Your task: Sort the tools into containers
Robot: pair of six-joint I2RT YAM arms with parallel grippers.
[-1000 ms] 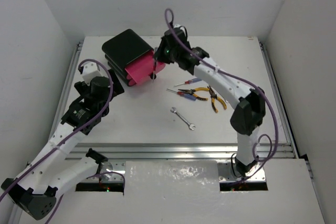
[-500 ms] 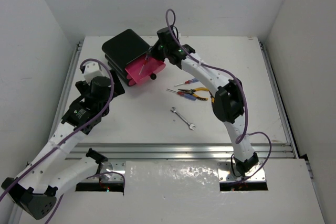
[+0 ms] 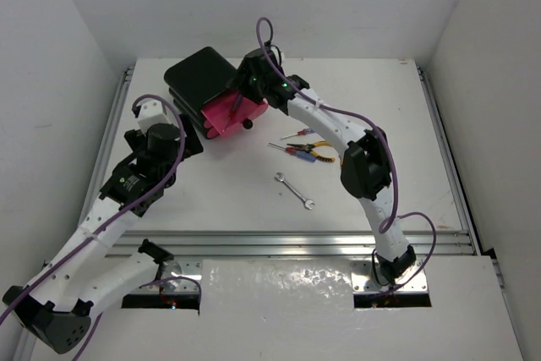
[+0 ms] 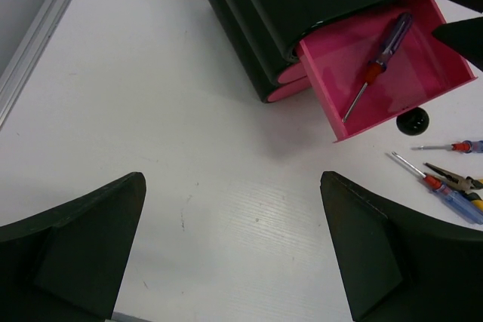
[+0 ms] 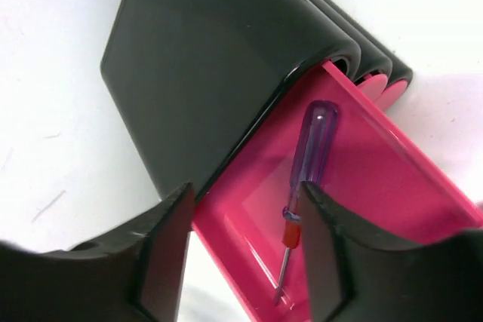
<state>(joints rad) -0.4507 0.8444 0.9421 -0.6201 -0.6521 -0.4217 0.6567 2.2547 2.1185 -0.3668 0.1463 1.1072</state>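
Note:
The black box (image 3: 199, 79) of the containers has its top pink drawer (image 3: 221, 116) pulled out. A purple-handled screwdriver (image 5: 305, 172) lies loose inside that drawer (image 5: 392, 179), also seen as the screwdriver (image 4: 377, 64) in the left wrist view. My right gripper (image 5: 245, 254) hovers open just above it, touching nothing; from above the right gripper (image 3: 239, 103) is over the drawer. On the table lie two screwdrivers (image 3: 297, 134), yellow-handled pliers (image 3: 321, 152) and a silver wrench (image 3: 294, 190). My left gripper (image 4: 234, 254) is open over bare table left of the box.
The drawer's black knob (image 4: 413, 120) points toward the loose tools. Two shut pink drawers (image 4: 290, 84) sit under the open one. A metal rail (image 3: 296, 243) runs along the near table edge, and white walls enclose the table on three sides.
My right gripper moved left over the open drawer and opened, letting the screwdriver drop into it. The left arm stayed still.

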